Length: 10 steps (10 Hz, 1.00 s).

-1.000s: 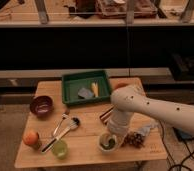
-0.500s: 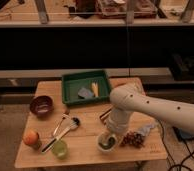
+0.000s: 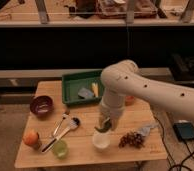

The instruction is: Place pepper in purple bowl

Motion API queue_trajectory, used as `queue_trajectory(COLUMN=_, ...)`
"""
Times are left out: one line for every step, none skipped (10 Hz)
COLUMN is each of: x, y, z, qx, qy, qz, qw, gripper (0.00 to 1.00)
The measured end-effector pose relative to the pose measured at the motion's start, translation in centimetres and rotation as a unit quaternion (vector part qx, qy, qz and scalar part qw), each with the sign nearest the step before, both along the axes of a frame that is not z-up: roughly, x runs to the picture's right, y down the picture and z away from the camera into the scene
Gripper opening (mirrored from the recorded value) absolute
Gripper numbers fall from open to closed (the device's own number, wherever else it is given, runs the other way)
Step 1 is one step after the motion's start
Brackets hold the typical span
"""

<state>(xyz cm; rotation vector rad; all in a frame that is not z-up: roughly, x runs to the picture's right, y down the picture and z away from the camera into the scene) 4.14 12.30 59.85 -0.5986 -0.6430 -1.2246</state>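
My gripper (image 3: 104, 125) hangs at the end of the white arm, just above the small white bowl (image 3: 101, 141) near the table's front edge. It is shut on the dark-green pepper (image 3: 102, 128), which hangs clear of the white bowl's mouth. At the table's left side stands the purple bowl (image 3: 41, 105), well to the left of the gripper, with nothing visible in it.
A green tray (image 3: 70, 87) at the back holds a grey piece and a yellow-orange vegetable (image 3: 95, 89). Utensils (image 3: 65, 129) lie left of the white bowl. An orange fruit (image 3: 30, 137) and a pale-green cup (image 3: 60, 148) stand front left; dark grapes (image 3: 132, 139) lie front right.
The gripper shut on the pepper inside the white bowl and has risen slightly, lifting the pepper out above the bowl.
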Motion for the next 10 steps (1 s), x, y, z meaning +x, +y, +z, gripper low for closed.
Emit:
queue_trajectory(x=-1.1, y=-3.5, z=-0.8, qx=0.021, qy=-0.005, qz=-0.014, qw=0.9997, gripper=0.0)
queue_trajectory(x=-2.3, y=-6.4, z=-0.9, qx=0.037, qy=-0.011, qz=-0.023, qw=0.999, gripper=0.0)
queue_trajectory(x=-4.0, y=-9.3, z=-0.6, qx=0.051, qy=-0.021, qz=-0.031, qw=0.998, gripper=0.0)
queue_trajectory(x=-6.0, y=-11.4, z=-0.2, qx=0.061, qy=-0.031, qz=-0.039, qw=0.9969, gripper=0.0)
queue_trajectory(x=-8.6, y=-12.9, z=0.3, qx=0.072, qy=-0.046, qz=-0.046, qw=0.9952, gripper=0.0)
queue_trajectory(x=-10.6, y=-13.8, z=0.8, qx=0.08, qy=-0.057, qz=-0.052, qw=0.9938, gripper=0.0)
queue_trajectory(x=-13.8, y=-15.3, z=1.9, qx=0.094, qy=-0.078, qz=-0.048, qw=0.9914, gripper=0.0)
queue_trajectory(x=-16.1, y=-16.2, z=2.7, qx=0.103, qy=-0.096, qz=-0.04, qw=0.9893, gripper=0.0)
queue_trajectory(x=-18.2, y=-16.8, z=3.3, qx=0.109, qy=-0.114, qz=-0.03, qw=0.987, gripper=0.0)
queue_trajectory(x=-20.8, y=-17.6, z=4.0, qx=0.12, qy=-0.14, qz=-0.01, qw=0.9828, gripper=0.0)
